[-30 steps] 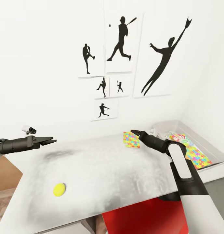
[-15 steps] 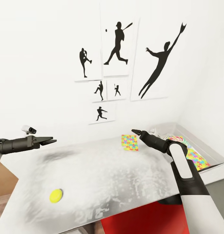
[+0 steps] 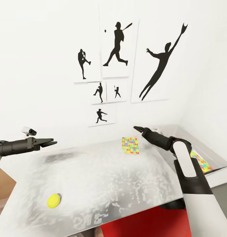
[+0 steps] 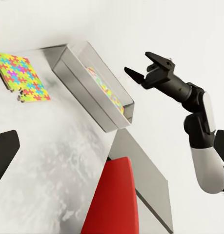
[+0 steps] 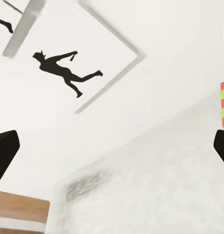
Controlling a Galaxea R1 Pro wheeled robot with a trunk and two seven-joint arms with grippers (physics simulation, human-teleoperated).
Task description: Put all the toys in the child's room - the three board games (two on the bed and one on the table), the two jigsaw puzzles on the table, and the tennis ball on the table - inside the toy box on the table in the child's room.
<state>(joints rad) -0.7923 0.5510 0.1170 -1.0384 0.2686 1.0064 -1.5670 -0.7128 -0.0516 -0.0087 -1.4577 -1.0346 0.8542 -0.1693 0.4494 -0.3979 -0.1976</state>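
Head view: the right gripper (image 3: 137,128) hangs with jaws spread and empty, one jigsaw puzzle (image 3: 130,145) just below on the desk (image 3: 103,177), the toy box (image 3: 210,154) beside. The left gripper (image 3: 51,142) is empty, jaws parted, with the tennis ball (image 3: 53,200) well below it.

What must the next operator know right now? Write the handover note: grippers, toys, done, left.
Left gripper: open, empty, held above the left end of the table.
Right gripper: open, empty, in the air beside the loose jigsaw puzzle.
Tennis ball: on the table, front left, far from the toy box at the right end.
Done: one puzzle sheet lies in the toy box; the right arm hides its other contents, so check the board games.
Left: the loose puzzle and the ball, plus any game not in the box.
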